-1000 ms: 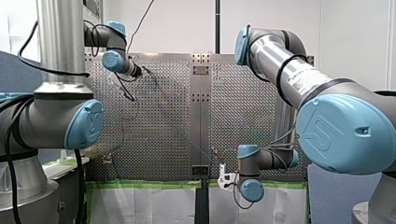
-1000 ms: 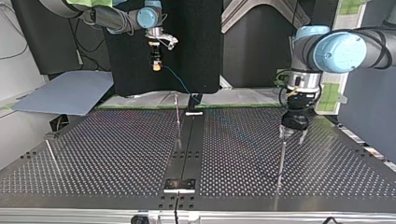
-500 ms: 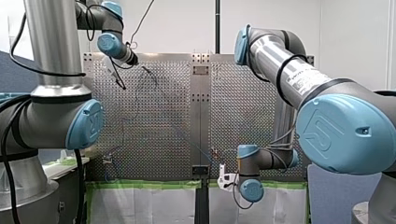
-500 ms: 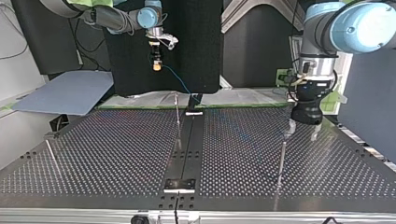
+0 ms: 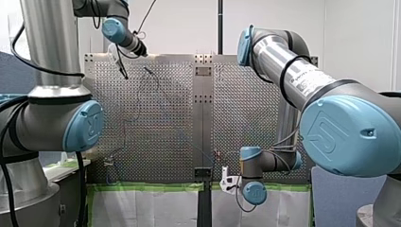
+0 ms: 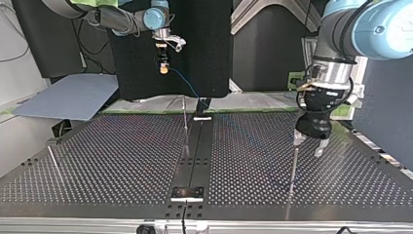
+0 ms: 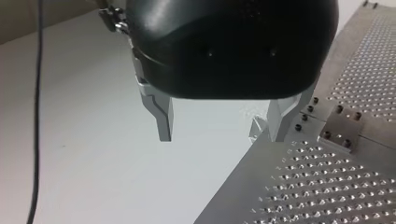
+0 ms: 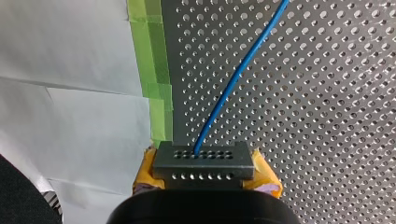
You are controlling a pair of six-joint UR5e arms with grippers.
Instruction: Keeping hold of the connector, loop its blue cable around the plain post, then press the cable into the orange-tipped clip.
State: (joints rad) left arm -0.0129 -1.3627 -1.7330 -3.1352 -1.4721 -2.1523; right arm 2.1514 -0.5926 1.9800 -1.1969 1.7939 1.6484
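Two yellow pads [image 8: 145, 173] of my right gripper [image 8: 205, 176] clamp the connector [image 8: 203, 158], its blue cable [image 8: 233, 79] running ahead; my left gripper [image 7: 222, 125] gapes wide, empty.

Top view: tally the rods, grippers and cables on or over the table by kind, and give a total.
Thin metal rods: 3
Grippers: 2, my left gripper and my right gripper
Blue cable: 1
Total: 6
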